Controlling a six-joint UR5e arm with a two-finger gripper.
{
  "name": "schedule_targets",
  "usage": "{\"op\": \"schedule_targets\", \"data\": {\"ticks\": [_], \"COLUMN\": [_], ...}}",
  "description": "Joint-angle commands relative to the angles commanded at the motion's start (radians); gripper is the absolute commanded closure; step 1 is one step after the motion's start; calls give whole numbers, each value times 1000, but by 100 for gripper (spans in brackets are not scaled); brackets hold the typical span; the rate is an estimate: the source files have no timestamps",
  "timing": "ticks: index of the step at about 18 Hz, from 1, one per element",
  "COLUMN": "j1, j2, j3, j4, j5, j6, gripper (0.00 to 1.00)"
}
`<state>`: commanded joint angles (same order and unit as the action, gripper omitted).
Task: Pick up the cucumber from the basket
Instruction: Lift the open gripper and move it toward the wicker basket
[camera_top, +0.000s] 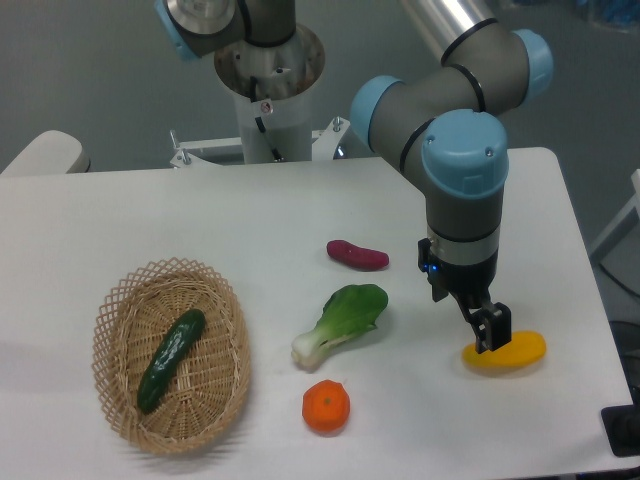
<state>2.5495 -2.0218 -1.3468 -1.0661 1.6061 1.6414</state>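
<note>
**Operator:** Where's the thing I'm after?

**Spotter:** Look to the lower left of the frame. Your slim, dark green, glossy cucumber (171, 359) lies inside the oval, shallow, tan wicker basket (118, 304), resting on the woven floor. It runs on a slant, its upper end toward the basket's middle and its lower end toward the near left rim. Nothing is touching it.

**Operator:** And my hand?

**Spotter:** Your black two-finger hand (493, 340) is far off at the lower right of the frame, pointing down below the grey arm with light blue caps (462, 165). It hovers well above the worktop, and in this view its tip overlaps the left part of the yellow oblong fruit-like piece. It is open and has hold of nothing.

**Operator:** What lies between the two?

**Spotter:** On the white worktop (150, 215) you have a light green leafy bok choy with a white stem (342, 320) near the centre, a dark red oblong vegetable (357, 255) just above it, and a round orange fruit (326, 406) below it. All three lie apart from each other, and well apart from the basket.
</note>
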Motion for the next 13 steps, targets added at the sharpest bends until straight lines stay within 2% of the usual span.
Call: {"op": "schedule_targets", "data": {"ticks": [4,8,10,13], "j1": [-8,-32,-49,-101], "j2": [8,43,70,98], "j3": [0,-46,-84,-139], "j4": [-3,-11,-12,-11], "j5": [6,0,0,-3], "j6": [-12,-29,-90,-274], "gripper": [0,0,0,0]}}
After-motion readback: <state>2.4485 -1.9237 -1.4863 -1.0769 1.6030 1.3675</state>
